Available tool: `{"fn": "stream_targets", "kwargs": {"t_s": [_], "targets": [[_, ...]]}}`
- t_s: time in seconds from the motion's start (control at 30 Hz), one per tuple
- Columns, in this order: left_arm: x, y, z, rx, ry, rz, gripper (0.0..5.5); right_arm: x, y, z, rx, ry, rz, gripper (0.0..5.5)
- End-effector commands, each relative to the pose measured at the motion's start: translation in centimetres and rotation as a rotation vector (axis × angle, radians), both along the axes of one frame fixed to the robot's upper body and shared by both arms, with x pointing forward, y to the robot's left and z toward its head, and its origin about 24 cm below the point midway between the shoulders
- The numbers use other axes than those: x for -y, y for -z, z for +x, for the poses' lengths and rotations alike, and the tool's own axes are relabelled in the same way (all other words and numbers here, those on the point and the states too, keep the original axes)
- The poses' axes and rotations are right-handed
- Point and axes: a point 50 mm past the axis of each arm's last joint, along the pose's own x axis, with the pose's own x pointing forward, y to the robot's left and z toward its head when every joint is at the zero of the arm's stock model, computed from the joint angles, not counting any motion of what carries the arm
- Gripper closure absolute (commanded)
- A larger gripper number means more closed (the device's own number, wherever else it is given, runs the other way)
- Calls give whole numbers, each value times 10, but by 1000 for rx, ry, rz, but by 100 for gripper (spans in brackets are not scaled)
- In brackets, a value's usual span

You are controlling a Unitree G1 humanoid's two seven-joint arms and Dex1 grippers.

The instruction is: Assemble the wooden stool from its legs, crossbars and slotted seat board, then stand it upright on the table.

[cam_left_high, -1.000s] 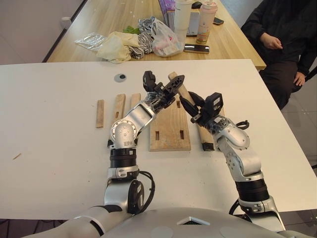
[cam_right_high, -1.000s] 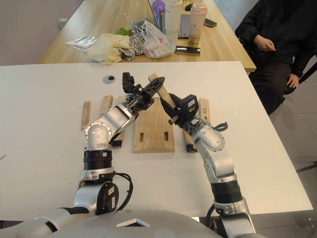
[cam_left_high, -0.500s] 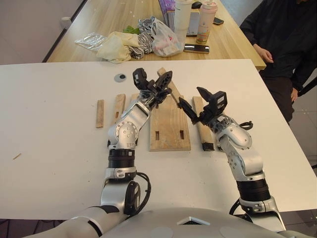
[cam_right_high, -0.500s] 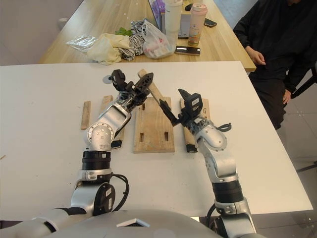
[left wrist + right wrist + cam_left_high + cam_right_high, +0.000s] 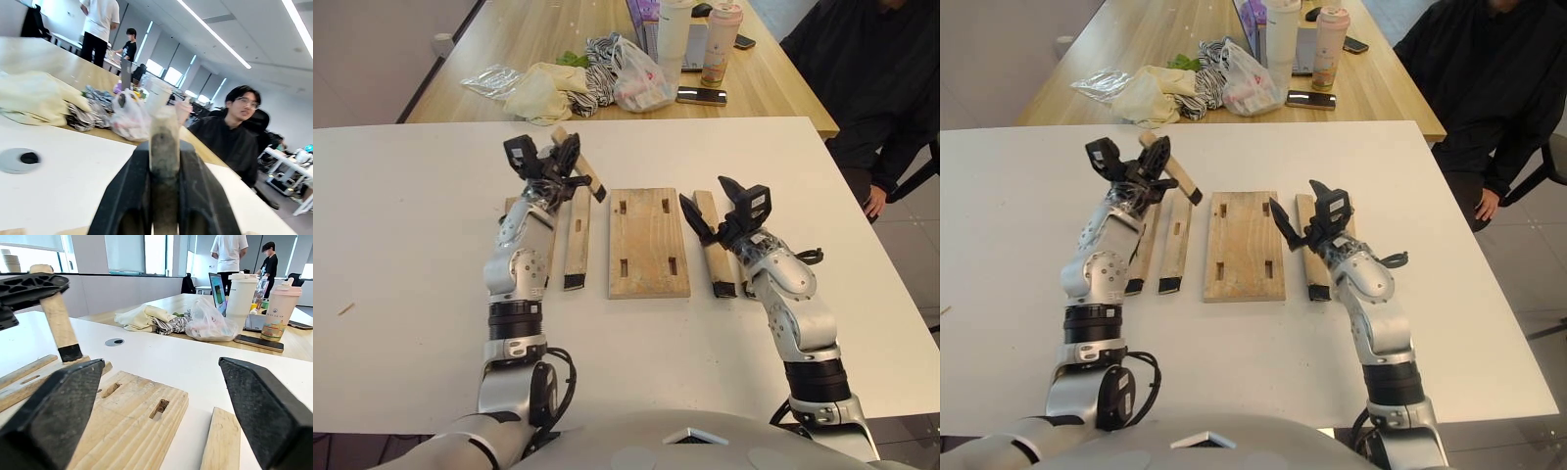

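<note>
Slotted seat board (image 5: pixel 649 243) lies flat mid-table, nothing fitted; my left gripper (image 5: pixel 548 162), clamped on a leg (image 5: pixel 587 178), has swung it off the board to above the loose pieces (image 5: pixel 576 240) on the left, while my right gripper (image 5: pixel 717 211) hangs open and empty, so assembly remains unstarted.

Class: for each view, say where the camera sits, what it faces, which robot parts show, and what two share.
Left eye: head, looking down at table; both arms show.
Right eye: beside it, same scene.
Left wrist: on that wrist, facing far desk; left pincer clamps leg.
Right wrist: low over seat board; open right pincer shows.
Shared: wrist views both show the leg.
</note>
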Motion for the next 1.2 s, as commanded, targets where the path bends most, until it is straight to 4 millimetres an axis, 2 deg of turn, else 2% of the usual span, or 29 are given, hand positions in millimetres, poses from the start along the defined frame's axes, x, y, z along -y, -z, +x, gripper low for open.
{"fn": "stream_targets", "kwargs": {"t_s": [0.03,0.53,0.93,1.07,1.2], "targets": [[-20,8,-10,-31,-58,66,512,3,0,-3,8,36,1,120],[-21,45,-14,-162,-131,90,512,2,6,-5,-13,38,-19,120],[-13,63,-17,-254,-186,133,512,0,7,-4,-16,19,-38,120],[-4,63,-18,-223,-185,180,512,0,8,-4,-18,16,-39,120],[8,64,-23,-86,-126,325,512,-1,8,-4,-17,19,-39,120]]}}
